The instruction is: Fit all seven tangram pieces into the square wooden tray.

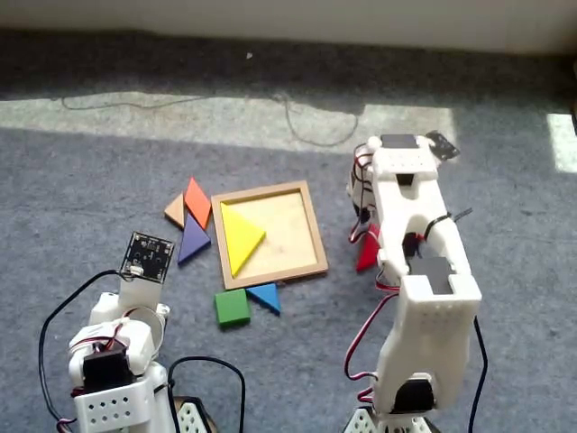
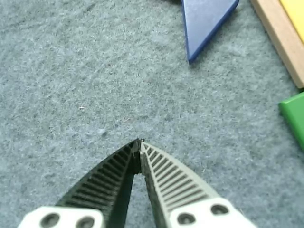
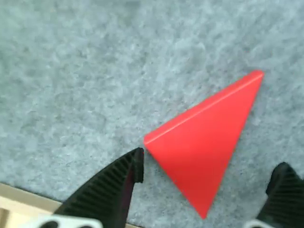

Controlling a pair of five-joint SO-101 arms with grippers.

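The square wooden tray (image 1: pixel 315 236) lies mid-carpet with a yellow triangle (image 1: pixel 239 236) inside it. Left of it sit an orange parallelogram (image 1: pixel 197 202), a tan piece (image 1: pixel 174 210) and a dark blue triangle (image 1: pixel 193 239). A green square (image 1: pixel 232 307) and a light blue triangle (image 1: pixel 266 295) lie by its near edge. A red triangle (image 1: pixel 367 253) lies right of the tray, half under the right arm. My right gripper (image 3: pixel 209 173) is open, one finger on each side of the red triangle (image 3: pixel 204 142). My left gripper (image 2: pixel 139 142) is shut and empty over bare carpet, short of the dark blue triangle (image 2: pixel 204 21).
Grey carpet all around. The left arm (image 1: pixel 126 343) stands at the near left, the right arm (image 1: pixel 419 271) along the tray's right side. A thin cable (image 1: pixel 306 126) trails across the sunlit strip behind the tray. The tray rim (image 2: pixel 280 42) and green square (image 2: pixel 294 118) border the left wrist view.
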